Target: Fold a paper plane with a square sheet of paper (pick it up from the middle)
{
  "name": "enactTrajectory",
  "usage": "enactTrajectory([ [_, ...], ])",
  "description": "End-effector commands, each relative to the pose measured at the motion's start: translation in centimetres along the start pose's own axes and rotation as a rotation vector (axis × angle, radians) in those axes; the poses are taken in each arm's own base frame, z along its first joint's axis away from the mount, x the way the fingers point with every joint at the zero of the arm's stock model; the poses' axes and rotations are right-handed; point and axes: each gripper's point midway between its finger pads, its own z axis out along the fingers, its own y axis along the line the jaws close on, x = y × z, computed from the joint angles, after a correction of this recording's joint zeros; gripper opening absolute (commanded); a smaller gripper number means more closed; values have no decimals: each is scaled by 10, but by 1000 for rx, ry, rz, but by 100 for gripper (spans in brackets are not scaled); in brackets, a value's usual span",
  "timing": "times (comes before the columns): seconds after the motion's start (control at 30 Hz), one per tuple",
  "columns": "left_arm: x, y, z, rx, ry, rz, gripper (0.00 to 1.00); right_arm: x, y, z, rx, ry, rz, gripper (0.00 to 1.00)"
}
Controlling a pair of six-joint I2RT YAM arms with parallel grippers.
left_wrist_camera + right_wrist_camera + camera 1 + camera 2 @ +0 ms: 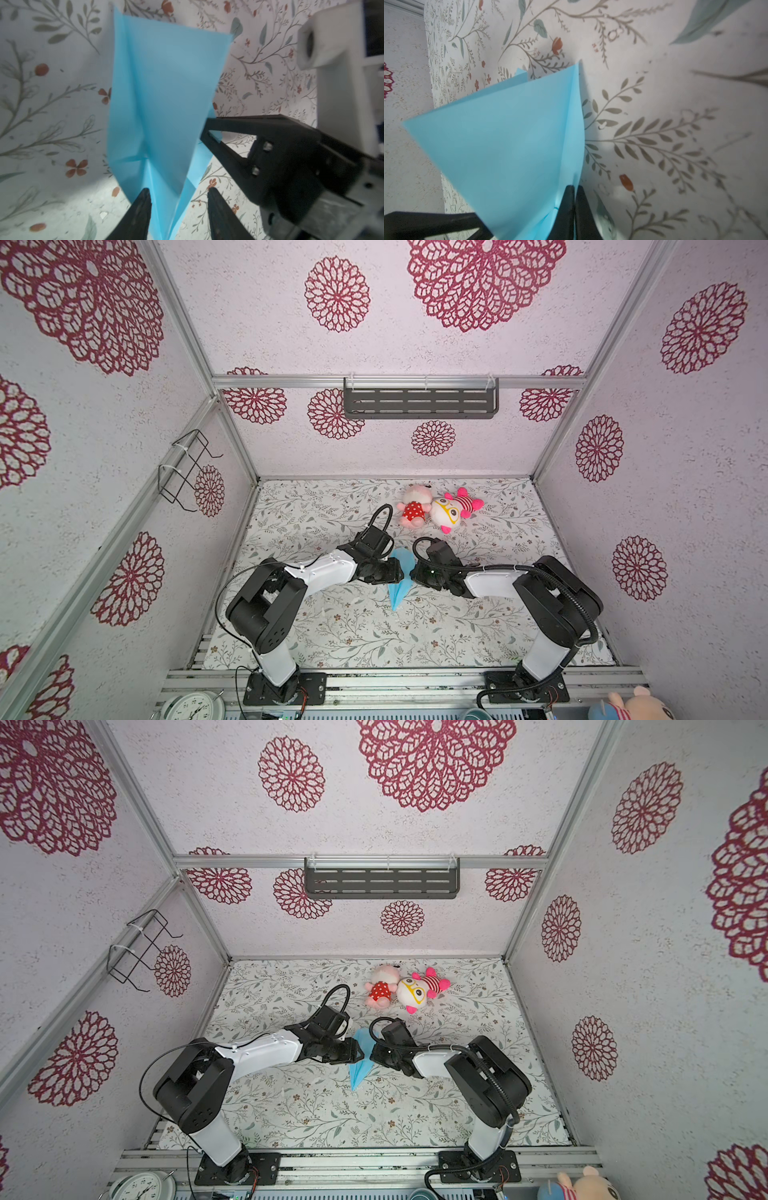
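The light-blue square sheet of paper [400,591] [360,1071] is folded into a narrow pointed paper plane with a centre crease and hangs between both grippers above the floral table [332,635]. My right gripper [574,187] [413,572] is shut on one edge of the paper [508,145]; its black fingers [209,133] also show pinching that edge in the left wrist view. My left gripper [179,189] [397,570] is open, its two fingertips standing on either side of the plane's folded body [162,93] with a gap on one side.
Two pink plush toys [415,510] [451,510] lie at the back of the table. A dark slotted shelf [419,400] hangs on the back wall and a wire basket [187,468] on the left wall. A clock [191,705] sits below the front rail.
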Motion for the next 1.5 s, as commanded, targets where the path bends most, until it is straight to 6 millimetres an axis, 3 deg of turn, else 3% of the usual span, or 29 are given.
enactTrajectory([
  [0.0, 3, -5, 5, -10, 20, 19, 49, -11, 19, -11, -66, -30, -28, 8],
  [0.47, 21, 1, 20, -43, 68, 33, 52, -11, 33, -9, -137, -17, -35, 9],
  [0.73, 19, 7, 22, -84, 65, 33, 39, -10, 35, -7, -150, -3, -35, 14],
  [0.9, 15, 12, 21, -120, 58, 26, 23, -15, 33, -11, -133, -24, -40, 29],
  [1.03, 8, 18, 10, -151, 25, 24, 13, -31, 28, -27, -83, -100, -79, 52],
  [1.17, -1, 31, -8, -205, -10, 14, 9, -52, 18, -51, -6, -213, -158, 68],
  [1.3, -11, 63, -33, -309, -55, -7, 9, -78, 3, -81, 67, -356, -218, 75],
  [1.47, -27, 113, -56, -452, -76, -53, 10, -110, -23, -114, 146, -512, -200, 77],
])
